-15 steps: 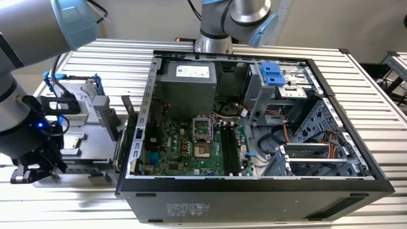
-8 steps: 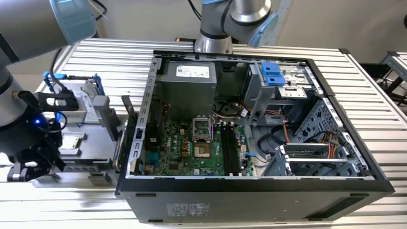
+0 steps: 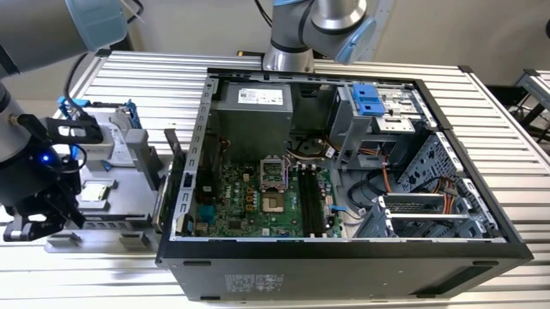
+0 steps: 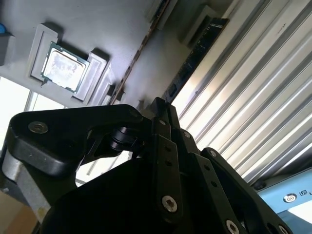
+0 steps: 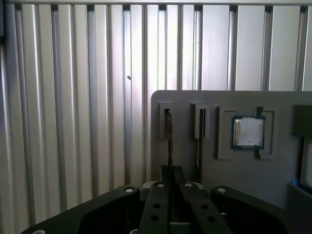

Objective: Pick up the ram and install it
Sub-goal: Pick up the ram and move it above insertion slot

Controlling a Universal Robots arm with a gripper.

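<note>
Tool (image 5: 171, 175): black linkage lowest in both wrist views. Its jaws stand close together on the near end of the ram, gripping the thin board by its faces.
Ram (image 5: 169, 139): dark, thin stick held in the jaws, lifted out of its slot in the holder tray, seen edge-on in the first wrist view. In the second wrist view its dark face (image 4: 195, 53) runs away from the tool's tip. It is outside the computer case, well apart from the motherboard.
Second stick (image 5: 200, 144): another thin board upright in the neighbouring slot, just beside the ram on the processor's side.
Processor (image 5: 248, 132): square chip with a silver top and a green rim, lying flat in a recess of the tray beyond the second stick.
Holder tray (image 5: 195, 100): grey moulded plate lying on the counter, to the exterior view's left of the case.
Hard drive (image 3: 116, 138): silver box with blue rails on the tray's far part in the exterior view.
Arm (image 3: 35, 161): dark wrist with a blue light, over the tray's edge farthest from the case.
Computer case (image 3: 344, 270): black tower lying on its side, open upward.
Motherboard (image 3: 249, 199): green board flat on the case floor. Long black memory slots (image 3: 311, 199) run beside the processor socket (image 3: 273, 187).
Counter (image 3: 154, 71): ribbed aluminium, carrying the tray and the case.
</note>
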